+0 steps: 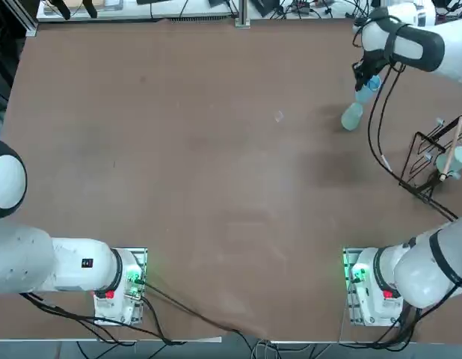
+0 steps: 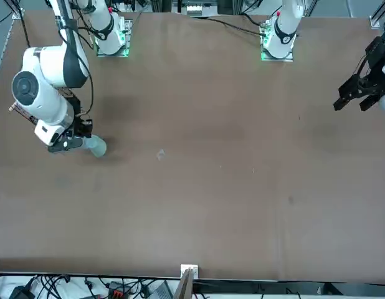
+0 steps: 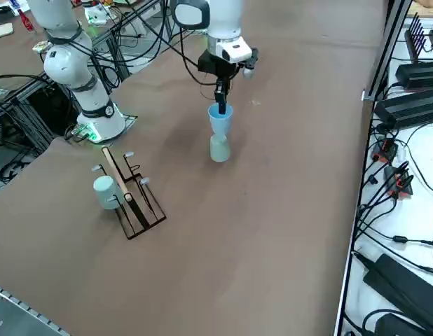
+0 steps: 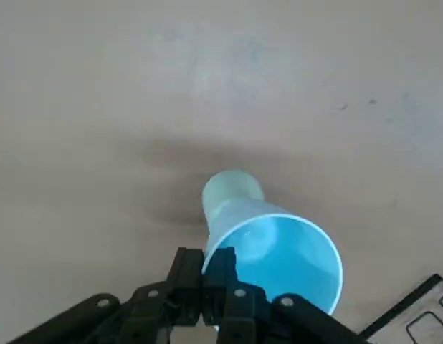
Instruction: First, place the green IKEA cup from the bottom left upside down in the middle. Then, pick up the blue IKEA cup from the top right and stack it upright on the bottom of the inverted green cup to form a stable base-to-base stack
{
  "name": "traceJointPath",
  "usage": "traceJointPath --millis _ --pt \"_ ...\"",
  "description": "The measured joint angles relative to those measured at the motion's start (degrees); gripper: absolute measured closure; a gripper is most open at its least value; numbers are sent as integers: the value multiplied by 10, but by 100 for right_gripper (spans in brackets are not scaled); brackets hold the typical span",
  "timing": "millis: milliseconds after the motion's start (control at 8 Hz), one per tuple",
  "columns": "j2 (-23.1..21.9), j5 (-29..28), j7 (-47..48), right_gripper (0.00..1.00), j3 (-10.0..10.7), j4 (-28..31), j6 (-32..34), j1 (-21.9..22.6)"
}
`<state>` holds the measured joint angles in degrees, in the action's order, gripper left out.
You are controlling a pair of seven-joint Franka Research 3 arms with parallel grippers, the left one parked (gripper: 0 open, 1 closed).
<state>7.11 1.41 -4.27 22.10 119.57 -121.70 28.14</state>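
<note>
Blue IKEA cup (image 3: 220, 119) upright, mouth up

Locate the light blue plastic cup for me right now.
In the right side view, the light blue plastic cup is held upright just above the inverted pale grey-green cup, its rim pinched by the right gripper, beyond the wire rack.

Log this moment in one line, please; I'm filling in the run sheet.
right end effector: shut on blue cup rim | blue cup: held upright just above inverted green cup | cups: far right table area

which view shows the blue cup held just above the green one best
Right side view: blue IKEA cup is held upright just above the inverted green IKEA cup, right gripper pinching its rim. Wrist view shows inside it; top and front mostly hide it.
</note>
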Motion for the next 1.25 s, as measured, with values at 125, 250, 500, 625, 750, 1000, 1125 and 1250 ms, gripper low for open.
traceJointPath --millis 125,250,500,625,750,1000,1125,1250 --pt "-6 0 3 97 0 22 -26 3" --pt "-11 0 4 97 0 45 -52 3" --pt "-14 0 4 97 0 65 -70 4" --pt "-16 0 4 97 0 67 -70 4" --pt "-18 0 4 97 0 67 -70 4" --pt "-21 4 4 97 0 68 -70 4" --pt "-22 10 6 97 0 69 -70 4" --pt "-22 13 7 97 0 71 -71 4"
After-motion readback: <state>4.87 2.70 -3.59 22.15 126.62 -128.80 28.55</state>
